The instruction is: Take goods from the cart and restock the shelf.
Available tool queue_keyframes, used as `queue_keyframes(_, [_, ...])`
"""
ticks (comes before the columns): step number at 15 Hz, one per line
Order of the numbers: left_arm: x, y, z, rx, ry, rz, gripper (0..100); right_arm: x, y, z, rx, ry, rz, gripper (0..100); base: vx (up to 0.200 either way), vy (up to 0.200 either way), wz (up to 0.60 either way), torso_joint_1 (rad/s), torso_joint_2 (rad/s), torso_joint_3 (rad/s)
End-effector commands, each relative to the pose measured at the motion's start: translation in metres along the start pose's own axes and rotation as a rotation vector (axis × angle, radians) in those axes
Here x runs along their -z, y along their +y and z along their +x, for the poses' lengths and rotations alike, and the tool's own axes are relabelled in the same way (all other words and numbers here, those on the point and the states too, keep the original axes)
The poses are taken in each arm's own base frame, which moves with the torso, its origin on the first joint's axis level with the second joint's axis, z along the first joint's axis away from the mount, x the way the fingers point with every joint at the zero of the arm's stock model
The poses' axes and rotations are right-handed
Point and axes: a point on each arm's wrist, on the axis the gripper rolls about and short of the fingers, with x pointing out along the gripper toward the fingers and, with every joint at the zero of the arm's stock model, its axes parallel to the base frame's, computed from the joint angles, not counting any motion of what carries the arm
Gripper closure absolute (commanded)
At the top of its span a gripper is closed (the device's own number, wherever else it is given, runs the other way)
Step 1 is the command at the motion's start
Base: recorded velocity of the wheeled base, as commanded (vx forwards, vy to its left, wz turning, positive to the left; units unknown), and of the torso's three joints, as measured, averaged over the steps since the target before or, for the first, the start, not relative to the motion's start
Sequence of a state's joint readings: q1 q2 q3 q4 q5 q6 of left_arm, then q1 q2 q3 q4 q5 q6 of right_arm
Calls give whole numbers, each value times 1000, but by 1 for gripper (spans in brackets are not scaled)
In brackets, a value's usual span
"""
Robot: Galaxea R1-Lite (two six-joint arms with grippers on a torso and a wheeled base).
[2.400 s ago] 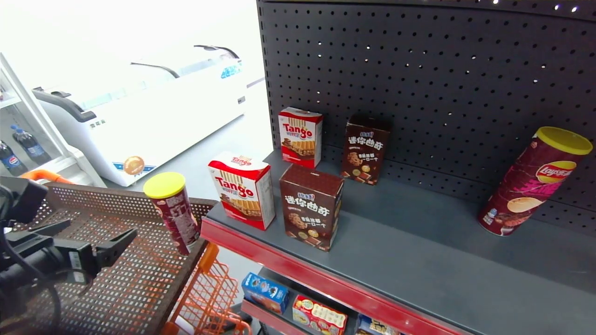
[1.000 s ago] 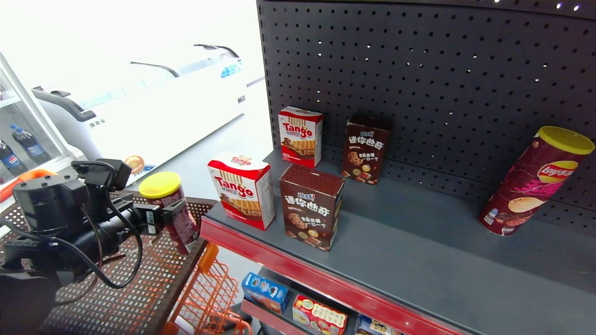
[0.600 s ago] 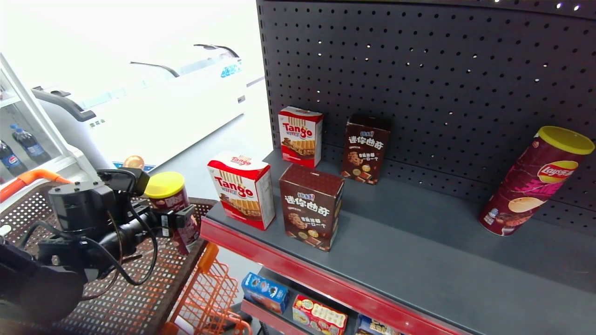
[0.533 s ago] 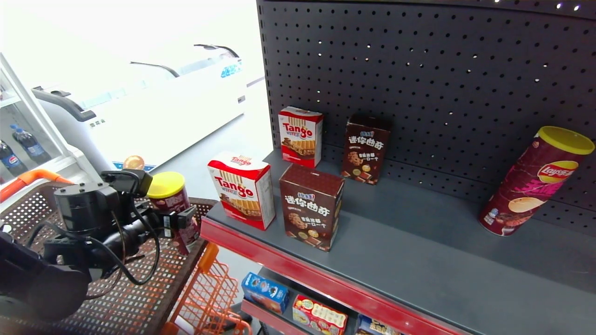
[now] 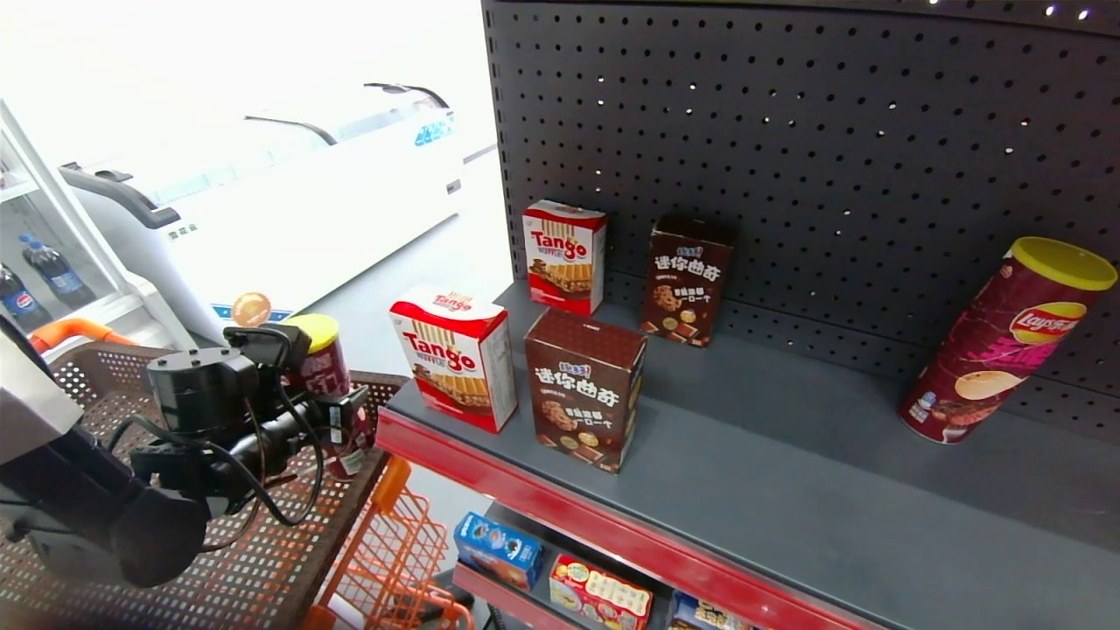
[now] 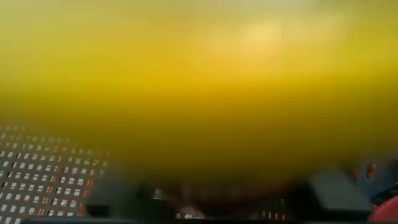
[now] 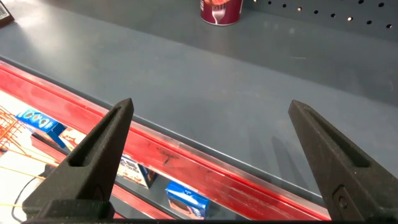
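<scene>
Head view: left gripper [image 5: 346, 420] meets the chip can [image 5: 332, 374] at the cart [image 5: 219, 560] edge, grip unclear, can half hidden; right gripper [image 7: 211, 109] gapes wide over open shelf [image 7: 186, 68].

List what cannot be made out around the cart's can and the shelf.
- Hold of the left gripper on the chip can: head view, hidden behind the gripper's own body.
- The can's yellow lid: left wrist view, blurred, too close.
- The tall can on the shelf: right wrist view, cut off by the picture's edge.

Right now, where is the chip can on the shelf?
In the head view, the chip can stands far right on the shelf, by the pegboard, apart from the boxes.
</scene>
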State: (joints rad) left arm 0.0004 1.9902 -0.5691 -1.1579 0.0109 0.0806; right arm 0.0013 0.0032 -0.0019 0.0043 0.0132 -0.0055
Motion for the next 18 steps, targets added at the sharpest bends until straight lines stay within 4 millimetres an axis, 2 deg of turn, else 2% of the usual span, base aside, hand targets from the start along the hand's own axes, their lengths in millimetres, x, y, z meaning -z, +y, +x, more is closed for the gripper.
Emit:
queue_keyframes(1, [3,0,1,1,10,1,100,0,0,0,-1,2,-1,0,0,0,0,0,0,0])
queue_keyframes(4, [-2,0,-3,1,-9,26,100,0,0,0,-1,1,-1,0,0,0,0,0,0,0])
queue_keyframes(7, [-30,1,-24,16,-99,27,100,0,0,0,-1,1,-1,0,0,0,0,0,0,0])
queue_keyframes(9, [-51,2,-46,51,-155,29,100,0,0,0,-1,1,-1,0,0,0,0,0,0,0])
queue_keyframes(10, [-51,2,-46,51,-155,29,100,0,0,0,-1,1,-1,0,0,0,0,0,0,0])
queue_keyframes(11, [-68,1,-72,78,-171,32,100,0,0,0,-1,1,-1,0,0,0,0,0,0,0])
queue_keyframes(12, [-74,-1,-83,106,-174,34,100,0,0,0,-1,2,-1,0,0,0,0,0,0,0])
queue_keyframes(14, [-88,-10,-119,170,-187,42,100,0,0,0,-1,2,-1,0,0,0,0,0,0,0])
queue_keyframes(16, [-97,-18,-143,222,-209,45,100,0,0,0,-1,2,1,0,0,0,0,0,0,0])
queue_keyframes(18, [-106,-25,-157,267,-253,15,100,0,0,0,-1,1,-1,0,0,0,0,0,0,0])
